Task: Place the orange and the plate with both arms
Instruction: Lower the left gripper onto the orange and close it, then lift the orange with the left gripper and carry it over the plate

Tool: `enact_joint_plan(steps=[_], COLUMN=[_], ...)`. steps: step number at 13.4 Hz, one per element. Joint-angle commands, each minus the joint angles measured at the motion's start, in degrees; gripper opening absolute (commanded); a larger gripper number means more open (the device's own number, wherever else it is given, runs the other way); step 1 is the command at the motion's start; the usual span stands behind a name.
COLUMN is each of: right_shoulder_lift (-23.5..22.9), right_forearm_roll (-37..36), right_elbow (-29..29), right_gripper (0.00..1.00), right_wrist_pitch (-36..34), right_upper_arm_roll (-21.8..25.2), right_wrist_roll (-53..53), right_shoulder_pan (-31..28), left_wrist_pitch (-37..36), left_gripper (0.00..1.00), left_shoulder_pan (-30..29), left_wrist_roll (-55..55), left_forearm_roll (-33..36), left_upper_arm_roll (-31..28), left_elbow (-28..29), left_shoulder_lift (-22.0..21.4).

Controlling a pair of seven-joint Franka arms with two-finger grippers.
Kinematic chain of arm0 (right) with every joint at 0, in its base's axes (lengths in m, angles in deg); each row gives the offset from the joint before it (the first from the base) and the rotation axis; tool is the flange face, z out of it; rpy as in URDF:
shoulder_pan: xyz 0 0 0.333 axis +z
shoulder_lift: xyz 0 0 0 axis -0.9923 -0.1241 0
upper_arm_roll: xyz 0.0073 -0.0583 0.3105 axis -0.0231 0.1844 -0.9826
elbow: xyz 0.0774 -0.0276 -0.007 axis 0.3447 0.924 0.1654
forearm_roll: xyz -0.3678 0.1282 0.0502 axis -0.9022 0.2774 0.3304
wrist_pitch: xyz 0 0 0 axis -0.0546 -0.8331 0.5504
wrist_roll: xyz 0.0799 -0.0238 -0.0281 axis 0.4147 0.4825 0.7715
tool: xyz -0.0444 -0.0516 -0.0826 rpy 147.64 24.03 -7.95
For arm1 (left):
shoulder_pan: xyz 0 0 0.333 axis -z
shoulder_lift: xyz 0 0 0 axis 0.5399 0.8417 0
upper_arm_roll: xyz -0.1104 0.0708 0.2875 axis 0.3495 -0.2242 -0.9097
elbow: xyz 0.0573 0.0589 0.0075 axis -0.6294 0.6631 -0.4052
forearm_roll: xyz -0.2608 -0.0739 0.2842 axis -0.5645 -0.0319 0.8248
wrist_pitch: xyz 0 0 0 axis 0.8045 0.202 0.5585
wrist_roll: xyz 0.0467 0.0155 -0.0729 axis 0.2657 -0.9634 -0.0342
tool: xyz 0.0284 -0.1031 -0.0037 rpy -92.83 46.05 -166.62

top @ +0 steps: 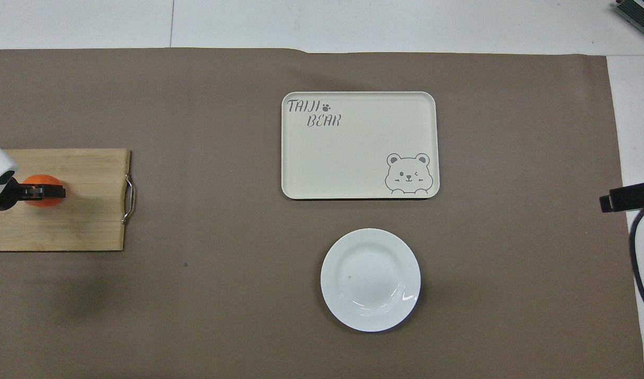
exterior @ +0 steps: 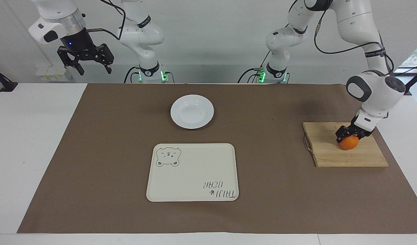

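The left gripper (exterior: 350,137) is sitting down over the orange (exterior: 349,143), its fingers clenching around the fruit's upper half while the orange is resting on the bamboo cutting board (exterior: 344,156) at the left arm's end of the table. The arm is coming at it steeply from above, probably because a round fruit is easiest to pinch across its widest part from the top, and the flat board leaves room for the fingers on either side. In my judgement the grasp is just forming and the lift is not yet begun.

The right gripper (exterior: 87,61) is hanging high in the air with its jaws spread and nothing in them, over the bare white table top off the right arm's end of the brown mat (exterior: 280,170); that arm is waiting.

Toward the middle of the table from the left gripper, the white plate (exterior: 192,111) is lying well apart, bare, close to the robots. The cream bear tray (exterior: 192,172) is lying just beside the plate, farther from the robots, also bare. The board's metal handle (exterior: 307,144) is facing the tray.

Between the left gripper and the tray there is only open mat, so nothing is standing in the way of carrying the orange across.
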Motion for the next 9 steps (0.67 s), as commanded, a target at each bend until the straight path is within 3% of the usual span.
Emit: enact_joint_plan(steps=[1, 2, 5, 9], right_shoulder_lift=[0.5, 0.5, 0.5, 0.5], right_forearm_roll=[1.0, 1.0, 1.0, 1.0], right_elbow=[0.2, 0.2, 0.2, 0.2], right_gripper=[1.00, 1.00, 1.00, 1.00], right_wrist_pitch=[0.0, 0.0, 0.0, 0.0], right_upper_arm_roll=[-0.3, -0.2, -0.3, -0.3], right_wrist_roll=[-0.6, -0.7, -0.7, -0.7], right_shoulder_pan=[-0.1, -0.2, -0.4, -0.4], left_wrist_pitch=[1.7, 1.4, -2.8, -7.3], left_gripper=[0.06, 0.01, 0.00, 0.00], left_shoulder_pan=[-0.4, 0.3, 4.5, 17.5], left_wrist_roll=[1.5, 1.3, -0.8, -11.2], left_forearm_roll=[-1.0, -1.0, -1.0, -1.0], left_upper_arm_roll=[0.6, 0.6, 1.0, 0.9], left_elbow=[1.2, 1.1, 1.6, 1.8], left_shoulder_lift=[-1.5, -2.6, -7.8, -12.3])
